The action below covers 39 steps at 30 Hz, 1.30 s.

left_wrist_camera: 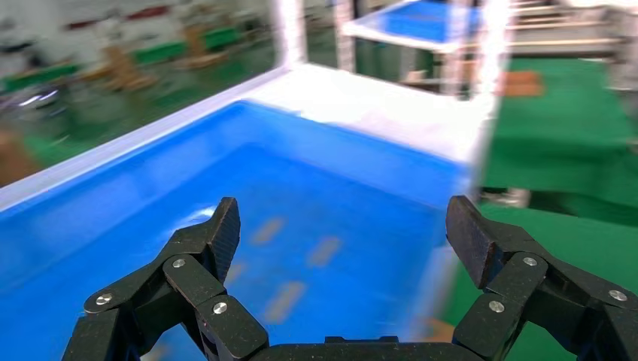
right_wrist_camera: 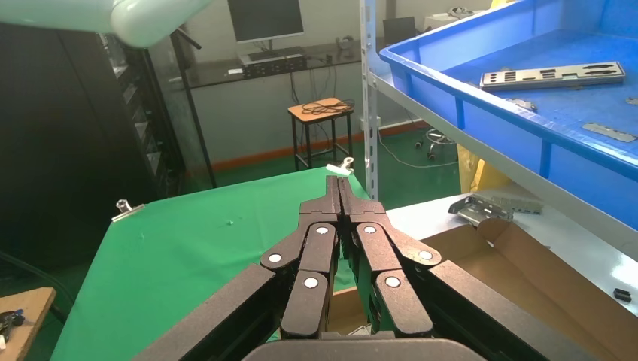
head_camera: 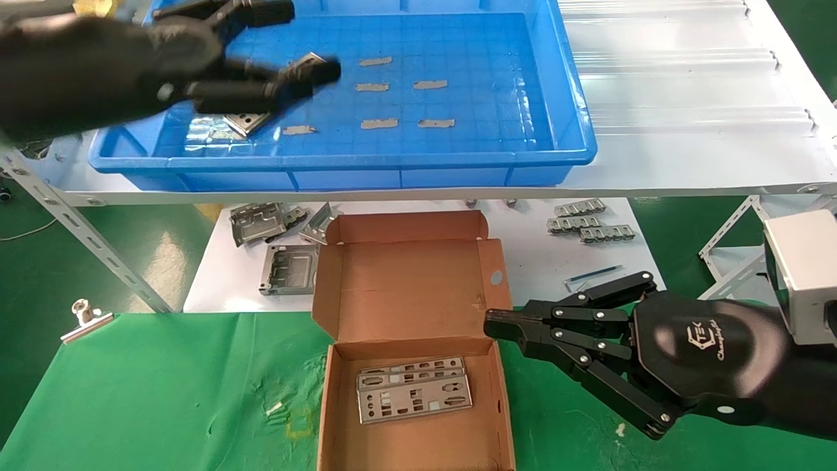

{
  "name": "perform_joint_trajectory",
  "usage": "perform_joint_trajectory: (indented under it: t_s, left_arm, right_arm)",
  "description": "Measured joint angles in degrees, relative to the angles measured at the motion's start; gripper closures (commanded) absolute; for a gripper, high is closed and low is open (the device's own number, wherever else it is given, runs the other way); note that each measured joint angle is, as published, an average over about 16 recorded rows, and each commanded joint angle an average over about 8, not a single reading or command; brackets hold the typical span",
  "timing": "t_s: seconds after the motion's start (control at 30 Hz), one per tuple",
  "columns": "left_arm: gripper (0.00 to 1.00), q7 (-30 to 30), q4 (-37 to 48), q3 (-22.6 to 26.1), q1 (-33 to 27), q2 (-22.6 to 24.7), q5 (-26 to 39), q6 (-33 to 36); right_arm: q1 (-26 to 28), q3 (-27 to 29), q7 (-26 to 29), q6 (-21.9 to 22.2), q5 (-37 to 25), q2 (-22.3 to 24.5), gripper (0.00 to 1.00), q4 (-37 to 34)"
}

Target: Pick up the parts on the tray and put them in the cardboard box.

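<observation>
**Left arm over the tray, right arm waiting at the box**

So the left end effector (head_camera: 297, 46) was up over the near-left part of the large shallow bright-blue plastic tray (head_camera: 556, 85), and its black fingers (left_wrist_camera: 223, 229) were spread wide apart with nothing between them, which the left wrist view showed plainly. Right under it in the head view, one thin silver punched metal plate (head_camera: 247, 122) lay on the tray's grid floor, mostly covered by the arm; the right wrist view showed that same long plate (right_wrist_camera: 553, 75) flat on the tray floor. Several small grey flat patches (head_camera: 378, 123) were scattered over the middle of the tray floor.

The small brown corrugated cardboard box (head_camera: 340, 432) sat on the green cloth-covered tabletop (head_camera: 144, 392) below the shelf, lid folded back and open. Two silver plates (head_camera: 413, 396) were already lying in it, overlapping, against the hinge end.

The right end effector (head_camera: 490, 325) hung just beside the box's right edge, near where the lid hinges, with its fingers (right_wrist_camera: 329, 197) pressed together and empty.

Behind the box, on a white board (head_camera: 536, 261), there were chunky grey folded metal brackets (head_camera: 261, 222) at the left and a few more grey pieces (head_camera: 592, 224) at the right. A metal binder clip (head_camera: 85, 318) sat at the cloth's far-left corner.
</observation>
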Motion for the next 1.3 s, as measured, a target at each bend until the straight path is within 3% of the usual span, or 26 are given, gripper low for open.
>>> perform_joint_trajectory:
  t_s: [0.37, 0.8, 0.87, 1.07, 1.1, 1.17, 1.23, 1.3]
  left_arm:
    - [0.0, 7.3, 23.3, 5.9, -12.8, 9.9, 11.4, -5.0]
    - [0.0, 12.9, 40.0, 7.6, -19.0, 16.6, 14.7, -10.7]
    - [0.0, 13.1, 41.6, 7.7, -19.5, 17.3, 15.0, -11.9]
    - [0.0, 13.1, 45.1, 7.9, -20.4, 19.2, 15.4, -16.0]
    - [0.0, 13.1, 45.5, 7.9, -20.4, 19.4, 15.4, -16.8]
    - [0.04, 13.0, 46.3, 7.9, -20.5, 19.9, 15.5, -18.1]
    - [0.21, 12.8, 46.9, 8.0, -20.6, 20.3, 15.6, -19.4]
    - [0.46, 12.7, 47.3, 8.0, -20.6, 20.7, 15.6, -20.5]
  right_arm:
    - [0.0, 0.0, 0.0, 0.0, 0.0, 0.0, 1.0, 0.0]
    - [0.0, 0.0, 0.0, 0.0, 0.0, 0.0, 1.0, 0.0]
    - [0.0, 0.0, 0.0, 0.0, 0.0, 0.0, 0.85, 0.0]
    - [0.0, 0.0, 0.0, 0.0, 0.0, 0.0, 0.1, 0.0]
    - [0.0, 0.0, 0.0, 0.0, 0.0, 0.0, 0.03, 0.0]
    - [0.0, 0.0, 0.0, 0.0, 0.0, 0.0, 0.0, 0.0]
    - [0.0, 0.0, 0.0, 0.0, 0.0, 0.0, 0.0, 0.0]
    - [0.0, 0.0, 0.0, 0.0, 0.0, 0.0, 0.0, 0.0]
